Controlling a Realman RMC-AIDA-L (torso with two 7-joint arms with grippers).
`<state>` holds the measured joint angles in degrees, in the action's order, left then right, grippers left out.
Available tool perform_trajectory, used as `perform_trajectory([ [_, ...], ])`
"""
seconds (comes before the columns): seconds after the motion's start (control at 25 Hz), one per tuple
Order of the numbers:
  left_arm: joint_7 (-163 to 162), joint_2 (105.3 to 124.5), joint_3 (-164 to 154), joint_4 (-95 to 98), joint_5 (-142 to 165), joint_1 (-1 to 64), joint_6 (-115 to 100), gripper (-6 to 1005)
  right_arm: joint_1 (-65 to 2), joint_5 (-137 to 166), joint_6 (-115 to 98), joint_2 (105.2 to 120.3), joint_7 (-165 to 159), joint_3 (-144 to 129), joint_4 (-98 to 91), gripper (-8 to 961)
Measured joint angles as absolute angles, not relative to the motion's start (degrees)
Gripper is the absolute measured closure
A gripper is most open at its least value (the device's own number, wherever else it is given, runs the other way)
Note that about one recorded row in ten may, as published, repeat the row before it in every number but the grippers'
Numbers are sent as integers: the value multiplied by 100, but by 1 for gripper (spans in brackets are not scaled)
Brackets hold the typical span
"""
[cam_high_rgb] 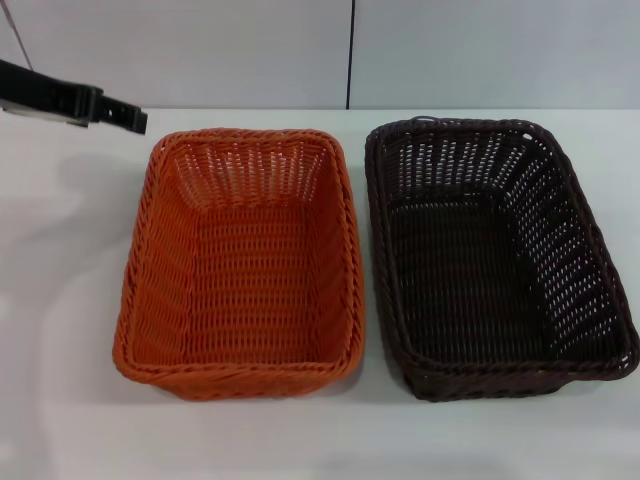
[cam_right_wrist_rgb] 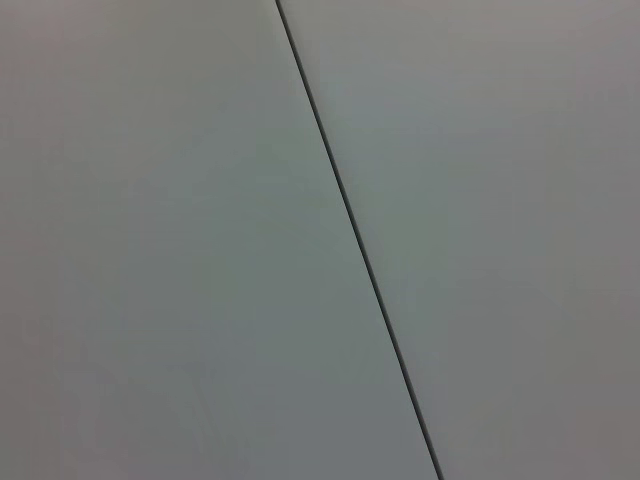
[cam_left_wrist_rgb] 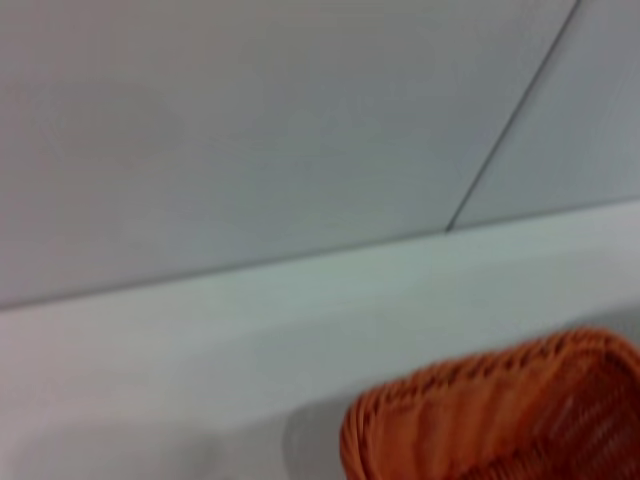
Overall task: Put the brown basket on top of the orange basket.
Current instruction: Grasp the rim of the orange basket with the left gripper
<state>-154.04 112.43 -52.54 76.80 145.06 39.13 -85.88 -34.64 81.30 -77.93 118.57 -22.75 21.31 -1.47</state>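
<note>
dark woven brown basket (cam_high_rgb: 497,255) sits beside the orange basket (cam_high_rgb: 240,265), near the table's (cam_high_rgb: 60,300) right edge; left gripper (cam_high_rgb: 125,117) hovers far-left, jaws unreadable. grasp the braided rim, lift level.

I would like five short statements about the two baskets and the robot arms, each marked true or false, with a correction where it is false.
1. The brown basket sits on top of the orange basket. False: both stand side by side on the white table.
2. The orange basket is on the robot's left of the brown one. True.
3. Both baskets are empty. True.
4. The left gripper holds the orange basket's rim. False: it is off beyond the far left corner, apart from it.
5. The right gripper is over the brown basket. False: it is not in the head view.
</note>
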Motion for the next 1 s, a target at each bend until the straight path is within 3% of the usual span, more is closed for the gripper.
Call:
perform_trajectory([
  [0.2,-15569,11667,-5271,8020,15039,3838,-8926,204,-3528,8130,-7792,11855,-2272,2128,-229,345],
  [0.36,-15598,11809,-5398,7998,15120,3721,-8864,205,-3558,8130,-7792,11855,-2270,2127,-256,345],
  [1.0,-15762,11839,-5703,7504,15039,3326,-8333,205,-3613,8130,-7794,11849,-2243,2127,-288,344],
])
